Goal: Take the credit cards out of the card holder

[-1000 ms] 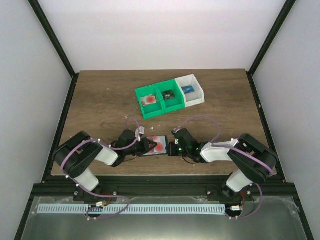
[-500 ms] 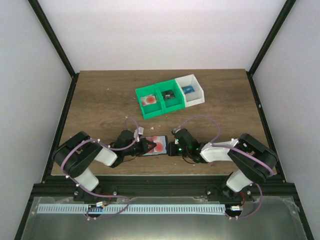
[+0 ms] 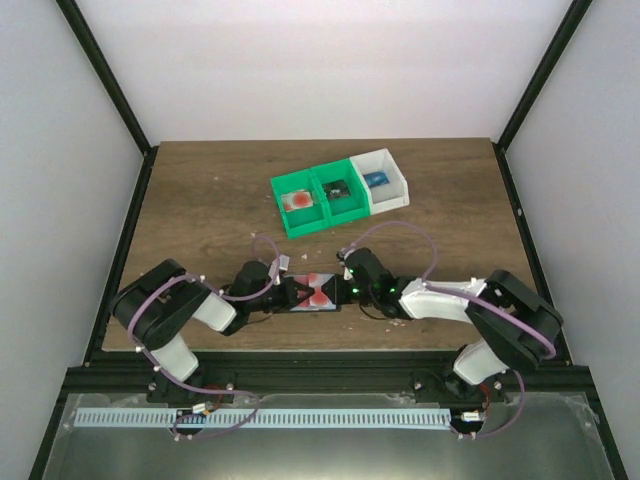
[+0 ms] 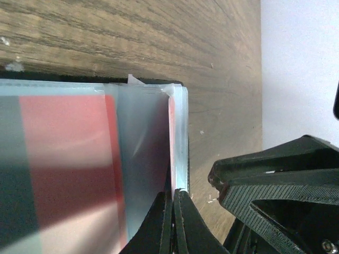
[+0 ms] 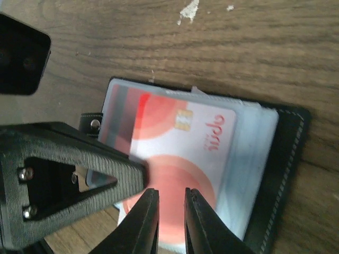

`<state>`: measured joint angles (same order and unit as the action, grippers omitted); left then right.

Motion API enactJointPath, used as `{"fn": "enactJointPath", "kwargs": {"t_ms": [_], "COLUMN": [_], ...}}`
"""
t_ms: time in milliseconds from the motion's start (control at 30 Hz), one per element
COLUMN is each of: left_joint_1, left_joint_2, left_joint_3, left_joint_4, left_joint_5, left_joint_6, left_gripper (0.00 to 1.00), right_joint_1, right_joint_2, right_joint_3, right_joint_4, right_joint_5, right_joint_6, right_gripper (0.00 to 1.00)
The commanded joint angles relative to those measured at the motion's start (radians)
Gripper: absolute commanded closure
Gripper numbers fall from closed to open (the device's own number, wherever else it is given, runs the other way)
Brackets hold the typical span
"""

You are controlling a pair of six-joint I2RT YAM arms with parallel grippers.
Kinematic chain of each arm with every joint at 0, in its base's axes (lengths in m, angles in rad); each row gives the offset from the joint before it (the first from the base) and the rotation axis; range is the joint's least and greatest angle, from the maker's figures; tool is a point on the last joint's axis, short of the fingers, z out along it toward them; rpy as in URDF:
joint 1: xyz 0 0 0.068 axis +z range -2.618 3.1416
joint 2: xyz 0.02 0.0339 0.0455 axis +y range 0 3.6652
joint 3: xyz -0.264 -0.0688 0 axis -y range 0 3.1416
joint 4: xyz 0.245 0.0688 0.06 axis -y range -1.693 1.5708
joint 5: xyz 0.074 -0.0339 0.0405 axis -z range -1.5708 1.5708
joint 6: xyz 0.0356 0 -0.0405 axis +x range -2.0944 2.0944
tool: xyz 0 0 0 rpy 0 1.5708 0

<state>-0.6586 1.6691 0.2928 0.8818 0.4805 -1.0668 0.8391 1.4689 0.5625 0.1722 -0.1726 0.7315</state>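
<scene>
**At the table's near edge, the right gripper is moving onto the red card**

Across the wooden table we are finding nearly everything as it was a second ago. The green and white bins are sitting well back from the arms, undisturbed.

Close to the arm bases, the card holder is lying open and flat on the wood between the two wrists. The red card is resting inside its clear sleeve, not yet drawn out.

We are holding the left gripper pinched closed on the sleeve's outer edge, pinning the card holder in place.

The change is on the other side. The right gripper, which was waiting just beside the card holder's right end, is now reaching in over the red card. Its fingers are standing a narrow slit apart, gripping nothing.

We are reading this as the start of the pull: one side anchored, the other lining up to nip the card's edge. The danger is catching sleeve and card together.
</scene>
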Motion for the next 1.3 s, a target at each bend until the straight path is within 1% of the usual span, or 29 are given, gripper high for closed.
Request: {"fn": "enactJointPath", "kwargs": {"t_ms": [0, 67, 133, 267, 433, 567, 667, 800, 967, 1033, 1100, 1167, 1200, 1267], "left_joint_1": [0.005, 0.004, 0.005, 0.006, 0.006, 0.006, 0.008, 0.018, 0.02, 0.02, 0.019, 0.02, 0.02, 0.019], "left_joint_2": [0.023, 0.028, 0.03, 0.02, -0.021, -0.025, -0.03, -0.056, -0.098, -0.107, -0.11, -0.109, -0.109, -0.101], "left_joint_3": [0.012, 0.014, 0.013, 0.011, 0.008, 0.004, -0.008, -0.036, -0.019, -0.011, -0.002, 0.001, 0.001, 0.001], "left_joint_4": [0.035, 0.029, 0.028, 0.028, 0.005, 0.005, 0.002, -0.002, -0.102, -0.13, -0.141, -0.138, -0.134, -0.122], "left_joint_5": [0.018, 0.018, 0.021, 0.021, 0.008, 0.007, -0.007, -0.034, -0.058, -0.063, -0.057, -0.051, -0.049, -0.042], "left_joint_6": [0.026, 0.029, 0.03, 0.031, 0.045, 0.047, 0.044, 0.044, 0.08, 0.088, 0.095, 0.095, 0.095, 0.09], "left_gripper": [0.97, 0.89, 0.88, 0.9, 0.95, 0.96, 1.0, 1.0, 1.0, 0.94, 0.93, 0.94, 0.98, 1.0], "right_joint_1": [0.003, 0.003, 0.003, 0.003, 0.003, 0.003, 0.003, 0.003, 0.003, 0.003, 0.003, 0.003, 0.003, 0.003], "right_joint_2": [0.082, 0.112, 0.133, 0.153, 0.141, 0.15, 0.158, 0.16, 0.167, 0.171, 0.168, 0.165, 0.162, 0.156], "right_joint_3": [0.079, 0.084, 0.078, 0.061, 0.032, 0.027, 0.026, 0.022, 0.01, 0.006, 0.005, 0.008, 0.009, 0.012], "right_joint_4": [-0.029, -0.038, -0.034, -0.044, -0.039, -0.034, -0.029, -0.03, -0.024, -0.024, -0.026, -0.031, -0.033, -0.038], "right_joint_5": [-0.004, 0.004, 0.009, 0.017, 0.027, 0.025, 0.024, 0.028, 0.033, 0.033, 0.033, 0.037, 0.036, 0.037], "right_joint_6": [-0.025, -0.027, -0.024, -0.01, 0.003, 0.005, 0.003, 0.003, 0.009, 0.009, 0.007, 0.007, 0.007, 0.005], "right_gripper": [0.85, 0.86, 0.88, 0.89, 0.89, 0.9, 0.9, 0.9, 0.91, 0.91, 0.91, 0.91, 0.91, 0.91]}}
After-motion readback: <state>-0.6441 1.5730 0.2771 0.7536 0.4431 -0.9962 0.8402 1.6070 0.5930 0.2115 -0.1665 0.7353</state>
